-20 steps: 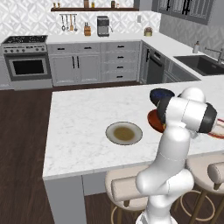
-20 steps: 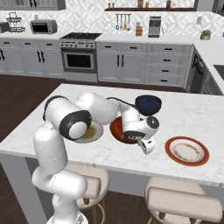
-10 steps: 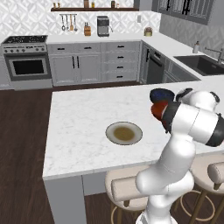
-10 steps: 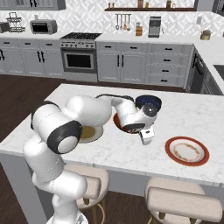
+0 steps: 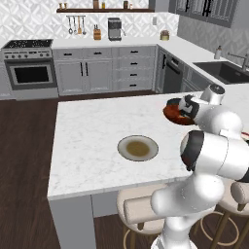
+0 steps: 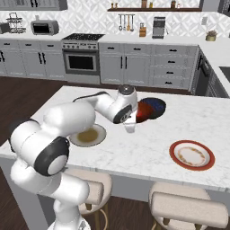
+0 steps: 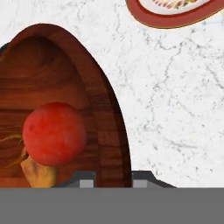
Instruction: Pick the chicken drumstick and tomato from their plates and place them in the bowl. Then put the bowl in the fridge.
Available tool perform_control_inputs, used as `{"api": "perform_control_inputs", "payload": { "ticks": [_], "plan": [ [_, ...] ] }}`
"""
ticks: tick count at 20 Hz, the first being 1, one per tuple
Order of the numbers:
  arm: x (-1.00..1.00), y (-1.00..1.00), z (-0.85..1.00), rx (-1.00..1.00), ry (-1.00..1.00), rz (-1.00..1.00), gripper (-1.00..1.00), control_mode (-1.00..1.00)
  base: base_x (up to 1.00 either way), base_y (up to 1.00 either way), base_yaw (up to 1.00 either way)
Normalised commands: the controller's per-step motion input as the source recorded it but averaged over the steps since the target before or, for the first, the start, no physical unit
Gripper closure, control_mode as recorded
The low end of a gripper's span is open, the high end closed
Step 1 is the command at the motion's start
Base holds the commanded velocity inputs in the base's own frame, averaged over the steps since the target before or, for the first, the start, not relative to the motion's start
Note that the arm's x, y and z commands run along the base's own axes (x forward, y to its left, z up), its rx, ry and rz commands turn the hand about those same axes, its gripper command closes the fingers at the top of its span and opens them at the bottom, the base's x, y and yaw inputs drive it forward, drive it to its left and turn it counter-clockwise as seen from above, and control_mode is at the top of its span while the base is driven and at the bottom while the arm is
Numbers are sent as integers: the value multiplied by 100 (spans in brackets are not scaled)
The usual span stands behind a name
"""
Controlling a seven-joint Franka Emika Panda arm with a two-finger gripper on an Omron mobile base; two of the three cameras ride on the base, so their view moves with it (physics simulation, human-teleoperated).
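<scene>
The reddish-brown wooden bowl [image 7: 43, 65] takes up the left of the hand view. In it lie the glossy red tomato [image 7: 54, 133] and, under the tomato, the orange-tan chicken drumstick [image 7: 37, 173]. My gripper [image 7: 113, 179] is shut on the bowl's rim, one fingertip inside the wall and one outside. In the base views the bowl [image 5: 176, 114] [image 6: 144, 112] hangs tilted just above the island's far side. Both plates are bare: the white plate with the red-brown rim [image 7: 162, 22] [image 6: 173, 152] and the olive-grey plate [image 5: 124, 146].
A dark blue bowl [image 6: 157, 104] stands right behind the wooden bowl. Stools [image 6: 188, 206] line the island's near edge. The range and grey cabinets run along the back wall, and a sink [image 5: 223, 70] sits in the right counter.
The arm has swung and raised the wooden bowl off the counter, moving it away from the near edge toward the blue bowl. The plates stay where they were.
</scene>
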Motion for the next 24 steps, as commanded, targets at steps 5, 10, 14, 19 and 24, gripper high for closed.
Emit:
{"api": "perform_control_inputs", "payload": {
  "ticks": [5, 10, 14, 19, 24],
  "plan": [
    [10, 90, 39, 0, 0, -36, 100, -100, 0, 0, 0],
    [-6, 90, 7, -2, -1, -27, 100, -100, 0, 0, 0],
    [-64, 48, 7, 0, -1, -23, 100, -100, 0, 0, 0],
    [-100, 7, 28, 0, -9, -4, 100, -100, 0, 0, 0],
    [-86, 20, 45, 1, -20, 20, 100, -100, 0, 0, 0]
  ]
}}
